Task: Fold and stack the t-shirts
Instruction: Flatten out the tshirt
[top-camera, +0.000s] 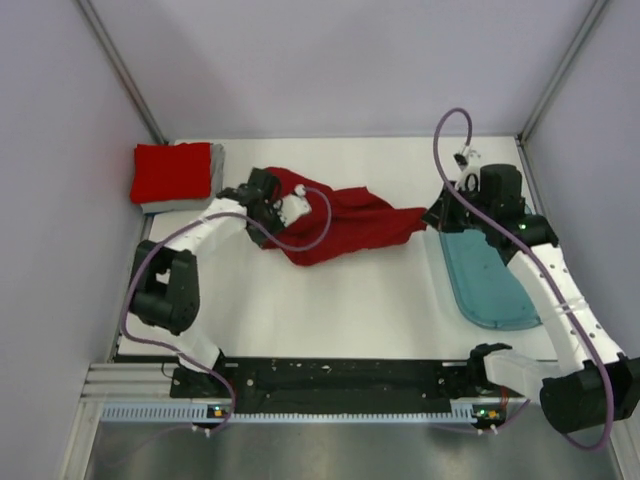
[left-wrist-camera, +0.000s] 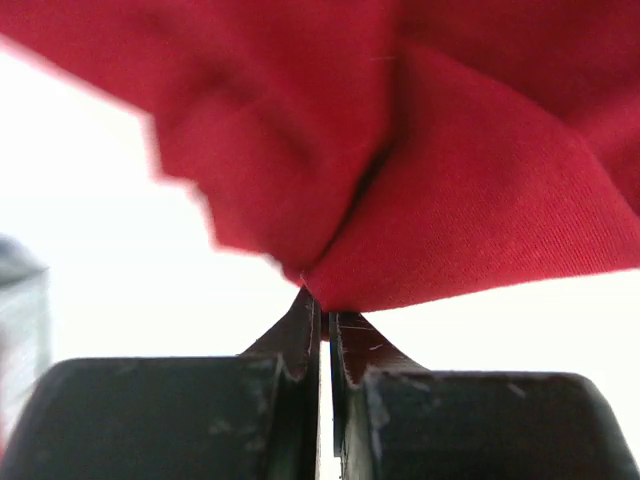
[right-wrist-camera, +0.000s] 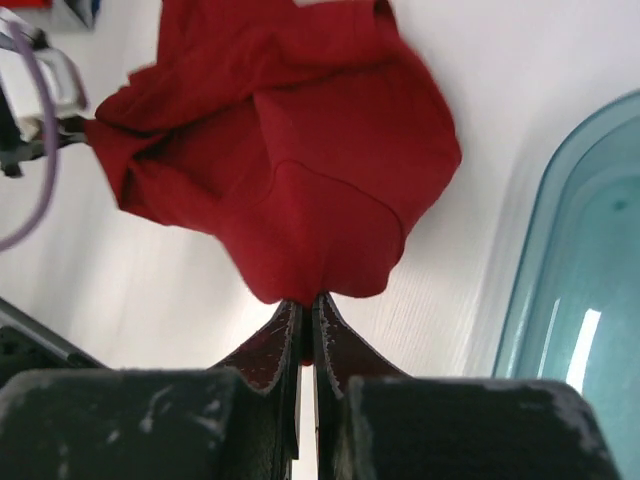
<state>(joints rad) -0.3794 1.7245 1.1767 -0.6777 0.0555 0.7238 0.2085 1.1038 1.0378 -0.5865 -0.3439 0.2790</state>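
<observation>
A dark red t-shirt (top-camera: 345, 228) hangs bunched and stretched between my two grippers over the middle of the table. My left gripper (top-camera: 283, 208) is shut on its left end; in the left wrist view the cloth (left-wrist-camera: 450, 190) is pinched at the fingertips (left-wrist-camera: 322, 300). My right gripper (top-camera: 435, 217) is shut on its right end; in the right wrist view the cloth (right-wrist-camera: 290, 170) bunches out from the fingertips (right-wrist-camera: 305, 303). A brighter red folded t-shirt (top-camera: 170, 172) lies on a grey folded t-shirt (top-camera: 216, 170) at the back left corner.
A translucent teal plastic tub (top-camera: 490, 280) lies on the right side of the table, also at the right edge of the right wrist view (right-wrist-camera: 580, 300). Purple cables loop over both arms. Grey walls close in the table on three sides.
</observation>
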